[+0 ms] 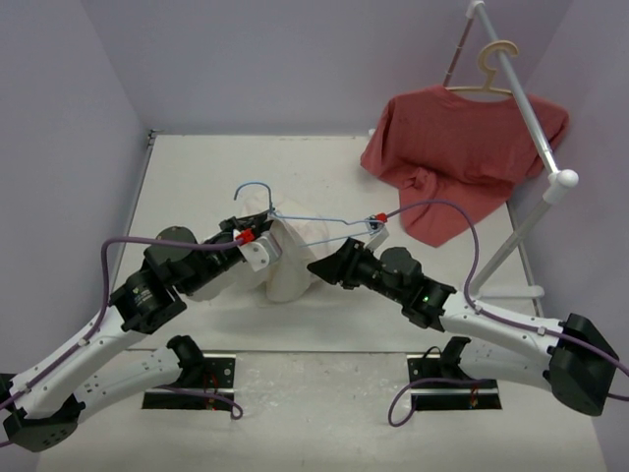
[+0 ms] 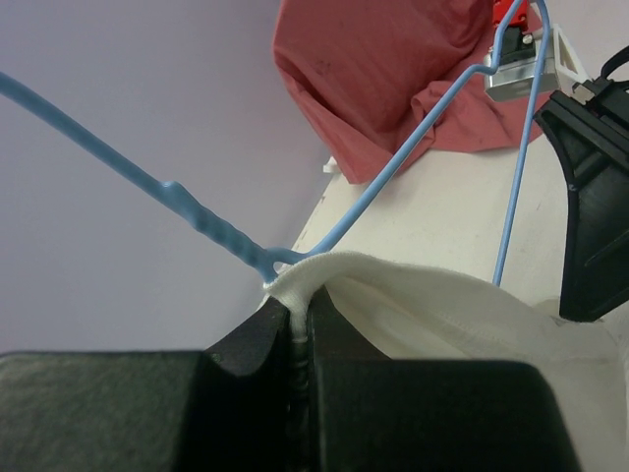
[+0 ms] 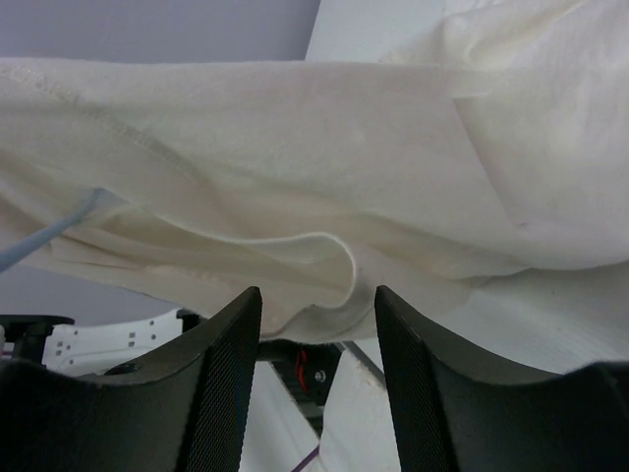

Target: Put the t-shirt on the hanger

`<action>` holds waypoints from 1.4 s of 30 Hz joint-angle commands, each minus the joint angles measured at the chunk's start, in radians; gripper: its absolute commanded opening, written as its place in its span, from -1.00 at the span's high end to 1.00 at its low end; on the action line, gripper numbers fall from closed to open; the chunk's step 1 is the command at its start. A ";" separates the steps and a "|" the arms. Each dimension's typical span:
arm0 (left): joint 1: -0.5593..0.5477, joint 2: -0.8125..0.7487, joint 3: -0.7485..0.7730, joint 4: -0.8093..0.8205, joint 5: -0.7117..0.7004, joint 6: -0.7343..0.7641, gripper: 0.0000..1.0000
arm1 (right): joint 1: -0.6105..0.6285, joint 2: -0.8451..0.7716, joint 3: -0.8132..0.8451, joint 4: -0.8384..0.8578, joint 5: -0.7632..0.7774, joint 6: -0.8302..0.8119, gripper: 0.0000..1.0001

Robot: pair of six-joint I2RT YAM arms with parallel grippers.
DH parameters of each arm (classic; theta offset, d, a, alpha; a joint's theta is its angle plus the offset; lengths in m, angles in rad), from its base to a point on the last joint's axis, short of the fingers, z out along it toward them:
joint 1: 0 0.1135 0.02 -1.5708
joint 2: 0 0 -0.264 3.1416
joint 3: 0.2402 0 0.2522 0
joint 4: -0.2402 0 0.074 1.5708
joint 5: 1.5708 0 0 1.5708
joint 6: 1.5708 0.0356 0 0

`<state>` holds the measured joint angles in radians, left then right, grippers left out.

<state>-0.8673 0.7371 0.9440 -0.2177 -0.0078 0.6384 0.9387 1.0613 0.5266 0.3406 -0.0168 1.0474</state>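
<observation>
The cream-white t-shirt [image 1: 291,264] is bunched at the table's middle, hanging from the light-blue wire hanger [image 1: 324,218], whose hook [image 1: 254,191] points to the back left. My left gripper [image 1: 261,246] is shut on the t-shirt's collar edge [image 2: 324,270], right at the hanger's twisted neck [image 2: 221,234]. My right gripper [image 1: 318,265] faces the t-shirt from the right and is open. In the right wrist view its fingers [image 3: 228,354] stand either side of a curled fold of the t-shirt's fabric [image 3: 324,265], which dips to the gripper's [image 3: 317,295] tips. A bit of hanger wire [image 3: 59,228] shows at the left.
A red t-shirt [image 1: 462,147] hangs on a beige hanger [image 1: 491,74] from a white rack [image 1: 536,123] at the back right, its base [image 1: 511,290] on the table. My right arm's wrist camera, with its red cable plug, is by the blue hanger's right corner. Purple walls enclose the table.
</observation>
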 commanded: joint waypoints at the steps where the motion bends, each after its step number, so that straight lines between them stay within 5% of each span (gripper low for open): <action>1: -0.002 -0.012 0.004 0.097 0.002 -0.016 1.00 | 0.024 0.079 0.077 0.018 -0.013 -0.020 0.00; 5: -0.002 -0.021 0.005 0.099 0.027 -0.019 1.00 | 0.028 0.136 0.070 0.039 -0.020 -0.017 0.04; 11: -0.002 -0.023 0.006 0.088 0.012 -0.016 1.00 | 0.029 0.106 0.060 0.002 0.037 -0.025 0.98; 17: -0.002 -0.035 0.024 0.032 -0.040 -0.015 1.00 | -0.054 -0.069 0.046 -0.187 0.145 -0.097 1.00; 27: -0.002 -0.060 -0.078 0.066 -0.058 0.024 1.00 | -0.418 -0.333 0.260 -0.613 0.096 -0.328 1.00; 36: -0.002 0.070 -0.003 0.021 -0.052 0.011 1.00 | -0.459 -0.297 0.519 -0.785 0.024 -0.444 1.00; 42: -0.002 0.295 0.280 0.027 0.006 -0.062 1.00 | -0.364 -0.074 0.874 -0.957 -0.248 -0.560 1.00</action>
<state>-0.8711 0.9268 1.0044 -0.2400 -0.0321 0.6275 0.4935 0.8533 1.1679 -0.4960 -0.0945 0.6031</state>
